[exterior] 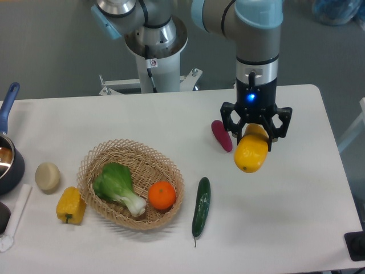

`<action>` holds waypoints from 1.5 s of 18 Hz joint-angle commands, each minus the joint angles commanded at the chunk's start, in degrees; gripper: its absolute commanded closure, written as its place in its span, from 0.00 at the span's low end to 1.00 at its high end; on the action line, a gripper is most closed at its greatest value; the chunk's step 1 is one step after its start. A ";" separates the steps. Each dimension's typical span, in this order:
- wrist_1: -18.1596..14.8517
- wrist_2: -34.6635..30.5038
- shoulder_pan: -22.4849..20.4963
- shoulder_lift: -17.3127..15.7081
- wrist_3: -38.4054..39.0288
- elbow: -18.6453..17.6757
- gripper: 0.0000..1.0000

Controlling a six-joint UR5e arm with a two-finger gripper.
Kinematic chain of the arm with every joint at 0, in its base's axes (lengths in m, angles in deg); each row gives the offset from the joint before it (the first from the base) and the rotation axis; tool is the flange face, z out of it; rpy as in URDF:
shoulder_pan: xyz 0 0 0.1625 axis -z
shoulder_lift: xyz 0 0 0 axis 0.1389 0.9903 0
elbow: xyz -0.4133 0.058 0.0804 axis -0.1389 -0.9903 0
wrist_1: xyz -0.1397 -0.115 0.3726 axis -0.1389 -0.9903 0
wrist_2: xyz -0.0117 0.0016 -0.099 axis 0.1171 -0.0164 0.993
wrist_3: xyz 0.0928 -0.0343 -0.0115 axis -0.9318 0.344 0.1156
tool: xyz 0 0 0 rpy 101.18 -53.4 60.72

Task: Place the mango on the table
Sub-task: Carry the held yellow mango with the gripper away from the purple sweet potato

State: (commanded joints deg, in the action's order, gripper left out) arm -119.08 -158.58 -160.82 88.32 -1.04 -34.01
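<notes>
- Camera view: the gripper (256,130) hangs straight down over the right part of the table (296,217), its fingers pinching the mango (251,153) by the upper end, so most of the fruit hangs below the jaws.
- The mango appears to be off the surface; how high it sits cannot be read from this angle.
- A purple vegetable (222,135) lies just left of the gripper, and a cucumber (201,206) lies lower left, near the basket (94,171). The bare table to the right of and in front of the mango looks like the safer landing spot.
- Judgement: the step in hand is still the carry to the right. Then lower slowly and vertically until the bottom of the fruit meets the table, and only then spread the fingers.
- An oval, smooth fruit will likely tip onto its side and roll once freed, so release low and part the jaws gently.
- Lift straight up afterwards, so a finger does not nudge the mango toward the purple vegetable.
</notes>
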 joint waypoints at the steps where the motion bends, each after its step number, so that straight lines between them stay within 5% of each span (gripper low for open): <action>1: 0.00 -0.09 -0.26 0.09 -0.97 -0.53 0.43; 12: 0.70 -1.05 -5.18 1.93 -15.46 -7.12 0.43; 19: 0.88 -1.06 -9.23 8.69 -23.82 -5.28 0.43; 27: 0.88 -1.14 -13.36 12.21 -33.06 -5.81 0.43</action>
State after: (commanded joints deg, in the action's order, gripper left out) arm -118.20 -159.72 -174.18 100.53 -34.10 -39.82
